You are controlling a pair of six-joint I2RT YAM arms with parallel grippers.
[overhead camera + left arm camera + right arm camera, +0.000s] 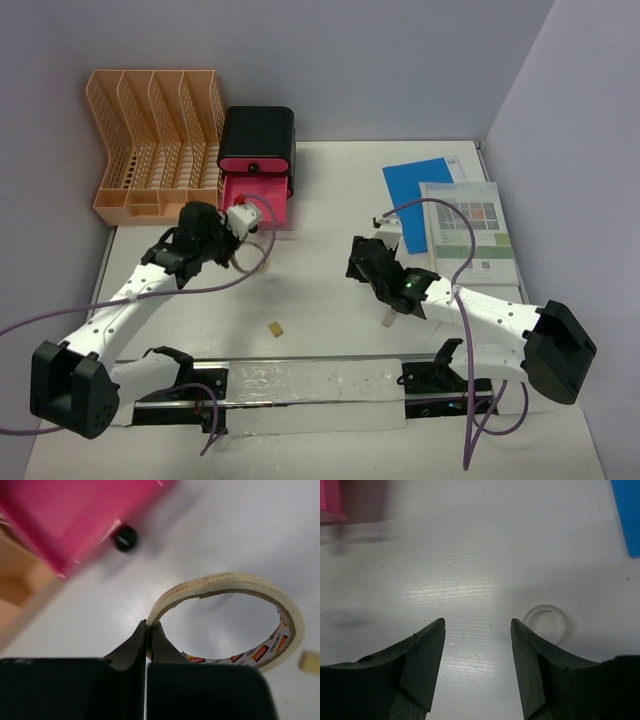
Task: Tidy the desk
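Note:
The white desk [330, 200] holds everything. My left gripper [149, 625] is shut on the wall of a beige tape roll [225, 580], one finger inside the ring and one outside. The roll hangs above the desk, just in front of the open pink drawer [75, 515] and its black knob [125, 537]. In the top view the left gripper [246, 232] is at the drawer's front edge. My right gripper [477, 622] stands open over bare desk at centre right, nothing between its fingers. A small clear ring [565, 625] lies just to its right.
A peach file rack [155, 145] and a black box [258, 140] with the pulled-out pink drawer [255, 195] stand at the back left. A blue booklet [418, 190] and printed sheets [465, 225] lie at the back right. A small tan block [273, 327] lies near the front.

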